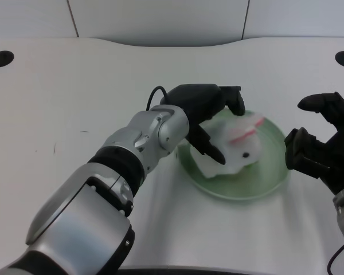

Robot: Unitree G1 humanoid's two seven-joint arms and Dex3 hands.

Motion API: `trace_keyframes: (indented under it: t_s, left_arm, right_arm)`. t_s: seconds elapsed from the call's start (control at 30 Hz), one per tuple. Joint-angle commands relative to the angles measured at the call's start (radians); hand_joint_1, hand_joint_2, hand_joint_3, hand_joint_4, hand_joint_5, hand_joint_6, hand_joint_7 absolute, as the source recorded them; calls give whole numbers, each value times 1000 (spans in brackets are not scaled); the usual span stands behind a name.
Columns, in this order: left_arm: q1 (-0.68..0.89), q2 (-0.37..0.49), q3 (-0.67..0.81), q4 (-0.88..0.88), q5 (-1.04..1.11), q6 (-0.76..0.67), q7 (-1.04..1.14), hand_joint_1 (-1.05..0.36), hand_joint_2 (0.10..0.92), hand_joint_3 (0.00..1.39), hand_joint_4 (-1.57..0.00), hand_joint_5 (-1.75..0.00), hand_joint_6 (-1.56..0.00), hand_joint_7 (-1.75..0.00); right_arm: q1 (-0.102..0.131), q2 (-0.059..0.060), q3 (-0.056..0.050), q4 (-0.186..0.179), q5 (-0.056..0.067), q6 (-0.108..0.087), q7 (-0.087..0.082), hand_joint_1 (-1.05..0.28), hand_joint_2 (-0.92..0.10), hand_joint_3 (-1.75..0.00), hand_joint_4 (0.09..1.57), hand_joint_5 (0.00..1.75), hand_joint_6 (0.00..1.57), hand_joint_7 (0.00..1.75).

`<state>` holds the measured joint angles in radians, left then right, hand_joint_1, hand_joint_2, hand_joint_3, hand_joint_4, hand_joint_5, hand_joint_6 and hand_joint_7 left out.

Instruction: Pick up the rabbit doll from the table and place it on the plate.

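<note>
Bare table (74, 97) lies wide to the left. On the right, the idle robot hand (324, 143) crowds the plate (269, 183).

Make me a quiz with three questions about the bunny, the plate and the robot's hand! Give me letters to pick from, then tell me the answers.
1. Where is the rabbit doll?
A. over the plate
B. at the table's far left edge
C. in the right hand

2. What colour is the plate?
A. red
B. green
C. blue

3. What is the left hand doing?
A. lying flat on the table
B. hanging far from the doll
C. its fingers are around the doll

Answers:
1 A, the white doll lies within the plate's rim.
2 B, the rim is pale green.
3 C, black fingers lie over and beside the doll.
</note>
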<state>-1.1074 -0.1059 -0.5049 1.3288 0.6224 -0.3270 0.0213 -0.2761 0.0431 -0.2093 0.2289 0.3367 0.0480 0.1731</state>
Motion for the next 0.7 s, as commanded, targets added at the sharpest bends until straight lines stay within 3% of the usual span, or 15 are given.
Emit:
trace_keyframes:
  t_s: [0.03,0.13,0.2,0.27,0.4,0.53,0.63,0.7]
  left_arm:
    - [-7,16,-21,2,22,23,-16,-946,859,9,-2,-124,-2,-131]
    - [-10,18,-31,0,32,45,-6,-987,887,15,1,-12,1,-13]
    - [-9,26,-33,-2,34,53,11,-989,890,14,1,-2,1,-2]
    - [-3,43,-12,-8,17,44,13,-981,886,10,1,0,1,0]
    - [1,61,11,-15,-3,30,9,-974,883,6,1,1,1,1]
    - [65,152,134,-63,-135,-114,-30,-958,880,4,1,1,1,1]
    - [128,219,211,-117,-229,-196,-99,-924,881,4,-7,-4,-34,-20]
    - [158,247,243,-146,-271,-227,-137,-895,879,2,-29,-21,-58,-42]
  right_arm:
    - [5,-8,-2,-3,-3,-2,-9,24,-273,-1708,1262,1746,935,1746]
    - [4,-7,-3,-2,-3,2,-13,39,-278,-1712,1254,1746,926,1746]
    - [4,-3,-4,8,0,-20,-3,52,-282,-1713,1255,1746,921,1746]
    - [3,-1,-3,10,-3,-17,-11,27,-267,-1705,1257,1746,922,1746]
    - [2,4,-5,6,4,-10,-18,5,-255,-1700,1265,1746,926,1746]
    - [4,5,-3,19,-13,-39,-26,-9,-259,-1724,1277,1746,941,1746]
    - [4,13,-13,16,4,-39,-28,-46,-255,-1742,1295,1746,954,1746]
    - [3,15,-16,16,6,-36,-33,-53,-263,-1745,1297,1746,958,1746]
